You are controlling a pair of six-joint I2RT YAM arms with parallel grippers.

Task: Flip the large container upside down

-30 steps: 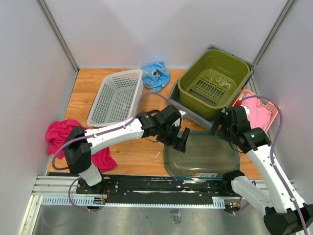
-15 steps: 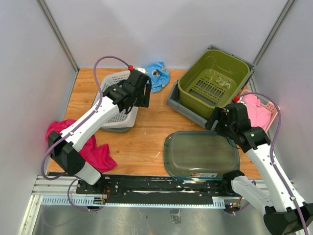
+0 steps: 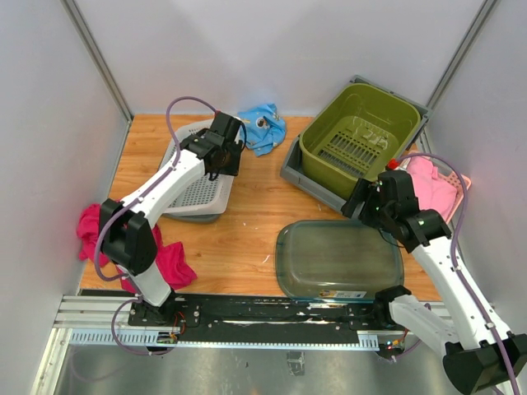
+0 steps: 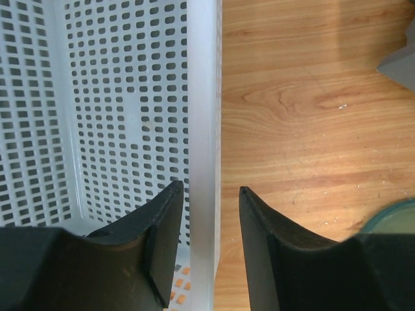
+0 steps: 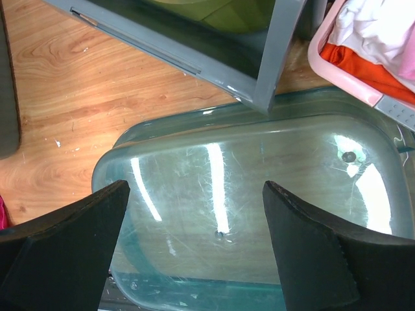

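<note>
Seemingly bottom-up already, the clear tub (image 3: 339, 259) lies at the table's front right, under the right claw (image 5: 194, 194), which is spread wide and empty. The left claw (image 4: 211, 188) straddles the rim of the white basket (image 3: 198, 191), jaws apart; closing squarely on that rim should grip best. The table (image 3: 247, 216) is orange wood, boxed by white walls (image 3: 288, 49).

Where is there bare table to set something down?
Bare wood in the middle, bordered by the white basket, grey tray and clear tub. A smaller strip lies left of the basket. The right side is crowded: tub, tray, green bin, pink basket.
</note>
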